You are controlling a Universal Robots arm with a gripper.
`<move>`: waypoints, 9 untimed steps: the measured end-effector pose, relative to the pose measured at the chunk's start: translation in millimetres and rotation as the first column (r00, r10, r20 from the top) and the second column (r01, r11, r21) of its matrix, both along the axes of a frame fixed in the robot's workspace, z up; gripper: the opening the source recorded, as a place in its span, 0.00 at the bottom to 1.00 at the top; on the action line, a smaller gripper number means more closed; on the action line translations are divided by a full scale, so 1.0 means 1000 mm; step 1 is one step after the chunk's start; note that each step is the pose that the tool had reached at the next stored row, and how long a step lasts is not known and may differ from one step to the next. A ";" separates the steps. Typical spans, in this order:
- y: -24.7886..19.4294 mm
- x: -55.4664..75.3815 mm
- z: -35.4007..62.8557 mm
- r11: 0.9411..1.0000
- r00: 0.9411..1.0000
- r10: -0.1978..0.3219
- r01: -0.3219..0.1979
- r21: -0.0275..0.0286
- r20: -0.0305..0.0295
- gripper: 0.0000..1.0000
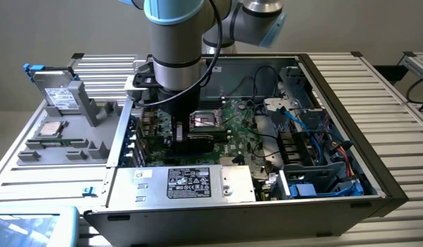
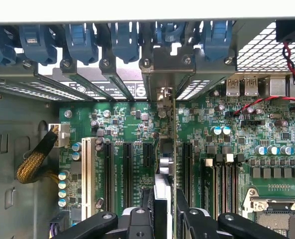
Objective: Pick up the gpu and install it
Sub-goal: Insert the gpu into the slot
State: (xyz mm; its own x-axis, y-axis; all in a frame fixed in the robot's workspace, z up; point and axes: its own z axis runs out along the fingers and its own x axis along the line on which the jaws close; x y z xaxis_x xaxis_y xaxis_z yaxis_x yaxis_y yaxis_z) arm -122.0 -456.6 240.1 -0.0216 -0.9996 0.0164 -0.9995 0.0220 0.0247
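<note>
The motherboard (image 2: 132, 124) is glossy green circuit board dotted with shiny metal capacitor cans. The gpu (image 2: 173, 159) shows a thin green board edge. The tool (image 2: 163, 204) is matt black with bright screw heads. The slot latches (image 2: 125, 40) are smooth blue plastic. The computer case (image 2: 18, 149) is dull grey sheet metal. A cable (image 2: 33, 162) wears yellowish braided sleeving.

one gpu (image 2: 163, 195), one computer case (image 1: 232, 211)
</note>
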 end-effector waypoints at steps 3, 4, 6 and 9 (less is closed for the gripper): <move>0.0000 0.000 -0.0002 1.000 1.000 0.000 0.000 0.000 0.000 0.28; 0.0000 -0.001 -0.0003 1.000 1.000 0.001 -0.001 0.000 0.001 0.28; 0.0001 -0.001 -0.0003 1.000 1.000 0.001 -0.001 0.001 0.001 0.28; 0.0000 -0.001 -0.0002 1.000 1.000 0.000 0.000 0.000 0.000 0.28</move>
